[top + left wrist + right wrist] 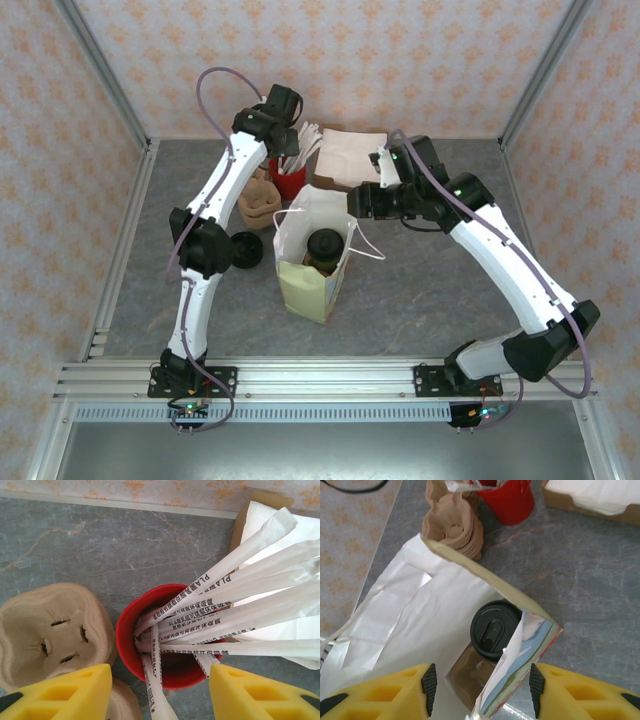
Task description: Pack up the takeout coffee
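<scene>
Two open, empty grippers: right gripper (482,685) poised over the takeout coffee (492,627), upright in the bag (410,605); left gripper (159,680) farther off.

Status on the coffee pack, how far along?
Done: the coffee stands inside the bag, lid up. In hand: nothing; the right gripper hangs open above the bag, and the left gripper is open over the straws in the red cup. Left: probably just a straw, if one is wanted; the bag top is open.

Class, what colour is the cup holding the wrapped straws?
The cup is red; left wrist view.
</scene>
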Controlling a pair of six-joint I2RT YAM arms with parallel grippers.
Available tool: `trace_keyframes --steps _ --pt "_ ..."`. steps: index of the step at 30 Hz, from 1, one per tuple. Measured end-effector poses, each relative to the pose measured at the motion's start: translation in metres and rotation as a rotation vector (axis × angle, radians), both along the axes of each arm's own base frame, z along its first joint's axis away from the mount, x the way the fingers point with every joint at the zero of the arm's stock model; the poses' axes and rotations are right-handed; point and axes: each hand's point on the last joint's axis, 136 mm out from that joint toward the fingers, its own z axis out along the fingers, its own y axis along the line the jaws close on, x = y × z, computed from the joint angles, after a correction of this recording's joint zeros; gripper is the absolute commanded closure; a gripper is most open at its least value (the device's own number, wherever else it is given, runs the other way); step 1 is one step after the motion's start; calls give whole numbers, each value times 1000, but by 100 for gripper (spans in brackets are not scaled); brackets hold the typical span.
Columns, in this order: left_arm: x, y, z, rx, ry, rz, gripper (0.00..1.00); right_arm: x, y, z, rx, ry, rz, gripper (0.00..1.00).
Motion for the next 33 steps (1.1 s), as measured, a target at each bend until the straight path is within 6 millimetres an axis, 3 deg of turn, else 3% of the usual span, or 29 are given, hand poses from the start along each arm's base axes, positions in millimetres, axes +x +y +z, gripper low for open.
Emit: trace_keyframes --steps 6,12,22,26,29,33 --pt "1 0 -5 7 9 -5 62 19 -24 16 20 -32 -81 50" --pt "2 -1 -1 17 0 -23 77 32 -45 18 15 -41 -149 50" --pt "6 0 13 25 -40 -31 91 61 -56 50 -16 -223 -187 50" --pt "0 3 18 29 -48 -28 93 72 -55 54 -34 -300 -171 53" --pt "-7 4 32 20 -73 -29 96 80 -56 60 -39 -347 -183 55" --pt "-18 0 71 -9 -150 -34 97 90 -52 67 -4 -371 -200 56"
